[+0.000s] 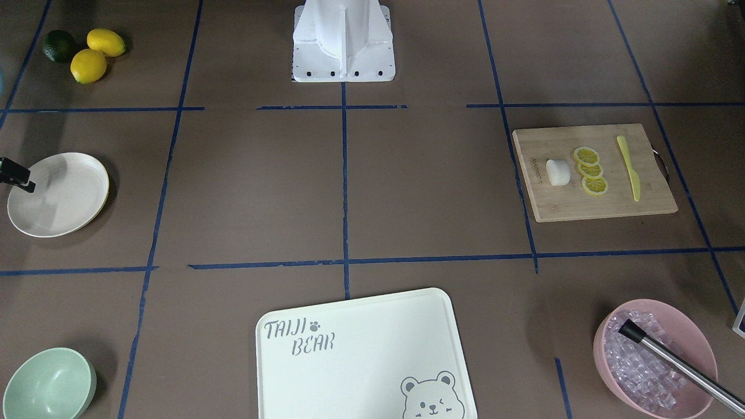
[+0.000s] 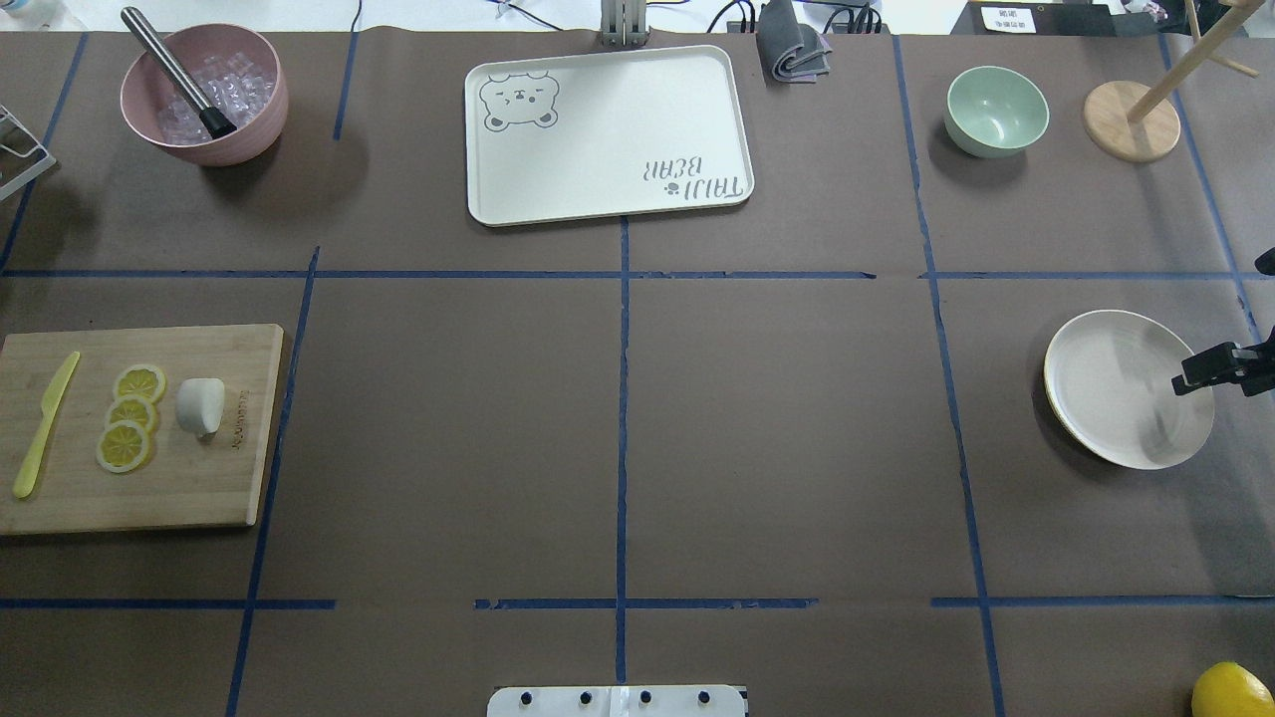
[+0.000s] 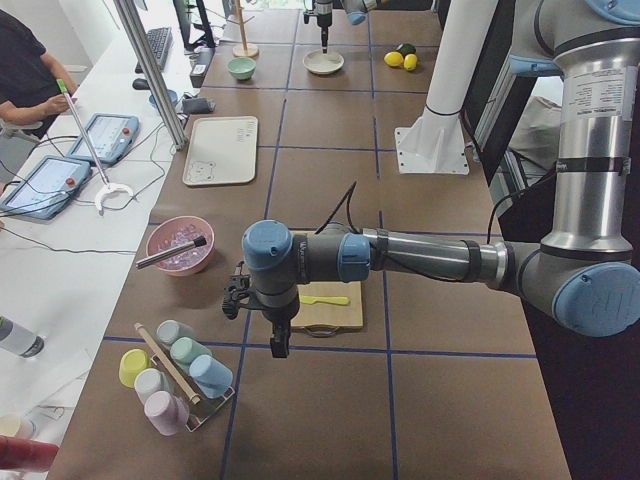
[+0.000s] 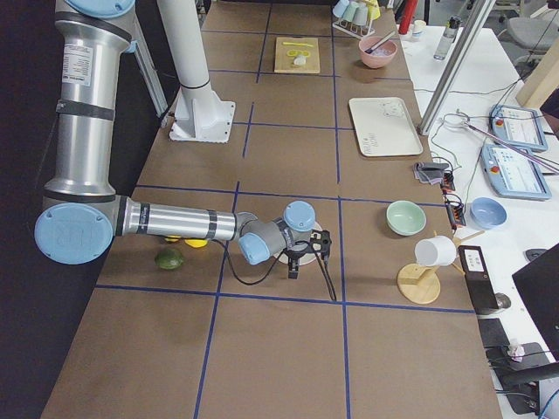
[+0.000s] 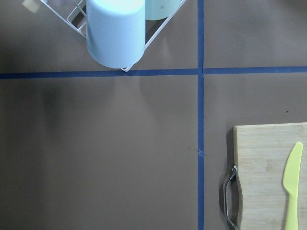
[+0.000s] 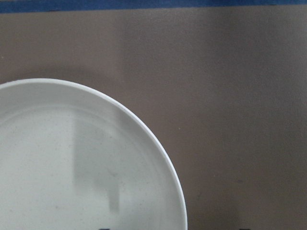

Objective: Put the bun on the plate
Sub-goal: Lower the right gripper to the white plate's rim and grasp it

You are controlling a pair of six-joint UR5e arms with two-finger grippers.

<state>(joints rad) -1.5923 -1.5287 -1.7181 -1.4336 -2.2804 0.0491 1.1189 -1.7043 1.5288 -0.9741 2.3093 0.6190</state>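
Note:
The bun is a small white rounded block lying on the wooden cutting board, next to three lemon slices; overhead, the bun sits at the table's left. The cream plate rests at the far right with nothing on it. My right gripper hangs over the plate's outer rim. In the right wrist view, the plate fills the lower left and two dark fingertips, wide apart, just touch the bottom edge. My left gripper points down at the table's end, between the board and a cup rack; it is wide open.
A yellow knife lies on the board. The bear-print tray, a pink bowl of ice with a metal tool, a mint bowl and a wooden stand line the far side. Lemons lie near the robot's base. A cup rack stands beyond the board.

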